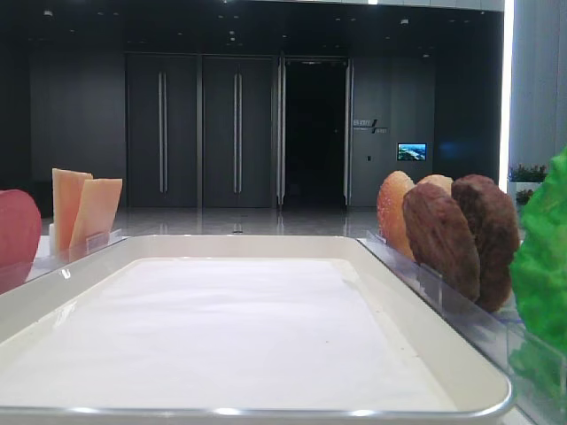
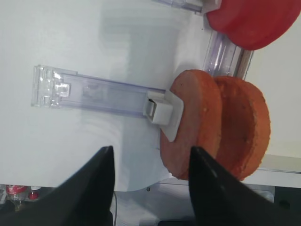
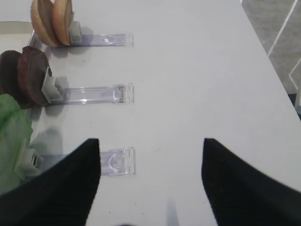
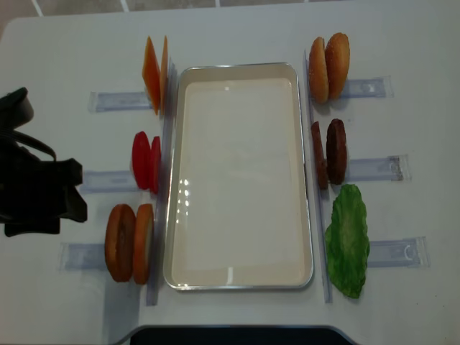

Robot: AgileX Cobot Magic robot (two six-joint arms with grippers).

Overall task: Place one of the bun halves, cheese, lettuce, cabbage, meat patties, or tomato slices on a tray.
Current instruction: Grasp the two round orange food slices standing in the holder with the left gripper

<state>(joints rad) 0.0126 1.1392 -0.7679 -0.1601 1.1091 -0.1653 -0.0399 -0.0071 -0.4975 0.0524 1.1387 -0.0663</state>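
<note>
The white tray (image 4: 305, 172) lies mid-table holding only its paper liner. To its left stand cheese (image 4: 154, 72), tomato slices (image 4: 146, 162) and a pair of orange-brown bun halves (image 4: 130, 243). On its right stand more bun halves (image 4: 329, 65), meat patties (image 4: 329, 152) and lettuce (image 4: 348, 241). Cabbage is out of view. My left gripper (image 2: 151, 149) is open and empty, just short of the near bun halves (image 2: 197, 125). My right gripper (image 3: 150, 140) is open over bare table, right of the lettuce (image 3: 13, 136) and patties (image 3: 28, 77).
Each food stands on edge in a clear plastic rail (image 2: 94, 92) with a white pusher block (image 2: 162, 110); the rails (image 4: 374, 169) stick outward from the tray on both sides. My black left arm (image 4: 36, 194) sits at the table's left edge. The table's front edge (image 2: 141, 186) is close under the left fingers.
</note>
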